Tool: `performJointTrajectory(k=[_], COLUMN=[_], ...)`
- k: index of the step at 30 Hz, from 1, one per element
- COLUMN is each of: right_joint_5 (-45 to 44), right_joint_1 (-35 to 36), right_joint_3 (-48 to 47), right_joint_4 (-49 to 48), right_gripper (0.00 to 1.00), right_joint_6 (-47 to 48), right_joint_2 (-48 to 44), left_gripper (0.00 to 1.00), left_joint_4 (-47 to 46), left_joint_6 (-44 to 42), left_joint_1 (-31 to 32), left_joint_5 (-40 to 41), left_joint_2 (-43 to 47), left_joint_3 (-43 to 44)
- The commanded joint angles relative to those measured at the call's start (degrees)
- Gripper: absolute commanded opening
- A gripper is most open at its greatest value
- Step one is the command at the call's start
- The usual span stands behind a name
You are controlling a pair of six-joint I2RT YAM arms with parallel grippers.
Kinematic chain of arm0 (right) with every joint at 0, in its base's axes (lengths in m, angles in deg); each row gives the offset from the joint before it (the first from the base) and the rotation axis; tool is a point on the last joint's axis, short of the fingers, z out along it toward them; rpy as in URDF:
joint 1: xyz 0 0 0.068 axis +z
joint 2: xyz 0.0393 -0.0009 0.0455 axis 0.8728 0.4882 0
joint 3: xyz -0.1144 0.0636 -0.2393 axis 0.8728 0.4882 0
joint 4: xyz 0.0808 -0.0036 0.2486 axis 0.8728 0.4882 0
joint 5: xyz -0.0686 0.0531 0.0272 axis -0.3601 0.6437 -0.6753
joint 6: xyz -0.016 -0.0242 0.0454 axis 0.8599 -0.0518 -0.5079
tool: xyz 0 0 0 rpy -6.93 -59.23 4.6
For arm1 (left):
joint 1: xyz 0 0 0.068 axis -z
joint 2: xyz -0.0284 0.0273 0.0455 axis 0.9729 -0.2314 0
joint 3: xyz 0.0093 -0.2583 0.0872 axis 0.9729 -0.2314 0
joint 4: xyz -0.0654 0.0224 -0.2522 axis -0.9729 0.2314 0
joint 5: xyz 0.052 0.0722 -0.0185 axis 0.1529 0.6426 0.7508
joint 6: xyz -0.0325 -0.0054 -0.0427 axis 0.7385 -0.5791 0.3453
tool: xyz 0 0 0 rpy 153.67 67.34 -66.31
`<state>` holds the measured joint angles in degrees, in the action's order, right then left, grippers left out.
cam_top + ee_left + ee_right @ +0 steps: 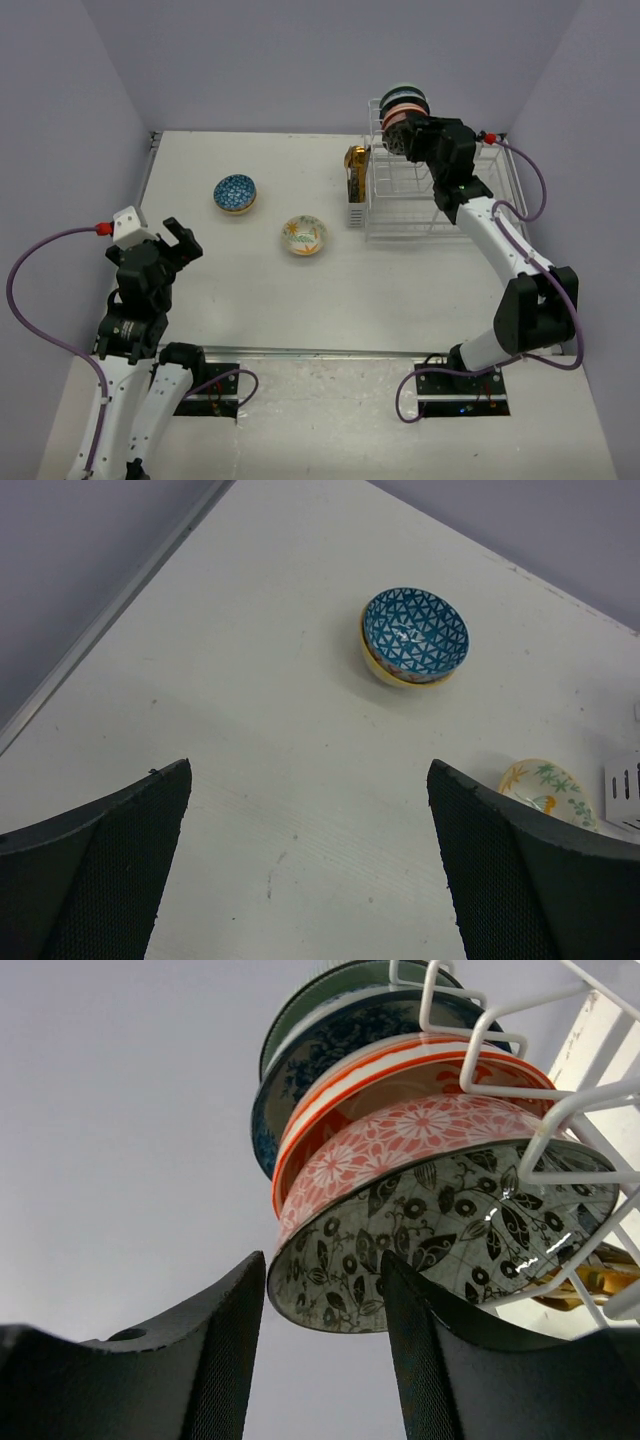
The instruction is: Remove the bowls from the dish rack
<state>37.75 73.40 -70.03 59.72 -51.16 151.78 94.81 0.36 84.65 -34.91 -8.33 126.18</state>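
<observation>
Right fingers are up at the rack, upper right of the top view. The wrist camera puts the lower rim of the grey bowl right in the gap between them. A finger sits on each side of that rim, partway in. Whether they pinch it or only flank it, I can't tell.

Behind it, on edge in the wire slots, I see a pink bowl, an orange bowl, a dark blue bowl and a green bowl, the last cut off by the top of the frame. From above, the right gripper covers only the near right edge of that stack and most of it shows.

Left fingers gape wide over the bench, lower left, holding nothing. Their camera shows the blue bowl upright ahead, well apart from them. The cream bowl sits low on the right, partly hidden behind one finger. A gold cylinder stands against the rack's left side.
</observation>
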Motion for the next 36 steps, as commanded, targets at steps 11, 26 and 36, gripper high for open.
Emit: performJointTrajectory(k=[11,26,36], right_joint_5=[-4.6,-4.2,-2.6], right_joint_1=[-0.2,-0.2,-0.2], right_joint_3=[2.9,4.4,4.8], right_joint_4=[-8.9,-12.1,-18.8], right_gripper=[0.26,0.00,0.00], right_joint_6=[-3.0,-3.4,0.3], right_joint_2=[-2.5,-5.0,-7.6], left_gripper=[1.00,1.00,1.00], left_joint_4=[-2.4,-2.4,-2.5], left_joint_6=[-1.5,-1.7,-1.7], left_joint_1=[0.8,0.8,0.8], left_joint_5=[-0.8,-1.2,-1.3], left_joint_2=[0.6,0.6,0.6], left_joint_3=[-0.5,-0.6,-0.6])
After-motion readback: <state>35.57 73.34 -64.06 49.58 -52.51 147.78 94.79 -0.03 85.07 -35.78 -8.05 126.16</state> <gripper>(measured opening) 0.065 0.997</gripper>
